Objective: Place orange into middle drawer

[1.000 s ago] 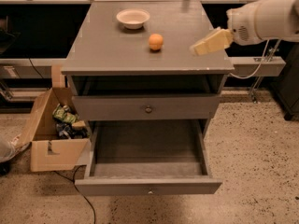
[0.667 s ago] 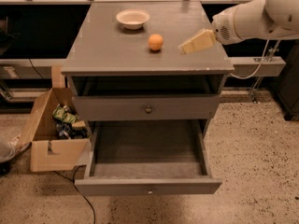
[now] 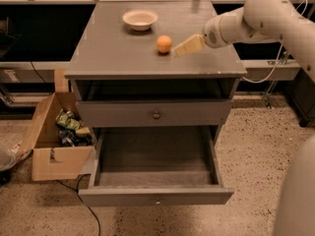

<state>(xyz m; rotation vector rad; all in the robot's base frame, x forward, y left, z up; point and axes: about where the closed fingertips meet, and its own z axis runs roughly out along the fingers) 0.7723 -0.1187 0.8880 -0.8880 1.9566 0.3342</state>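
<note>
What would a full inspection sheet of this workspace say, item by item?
Surface: grey cabinet top, carrying two things.
Job's things: orange on the top; middle drawer pulled open, nothing seen inside.
Clutter: white bowl behind the orange, apart from it.
Grippers: gripper beside the orange, on its right; contact unclear.
Cables: black cable on the floor by the drawer's left corner.
Surroundings: open cardboard box with packets left of the cabinet; speckled floor.
</note>
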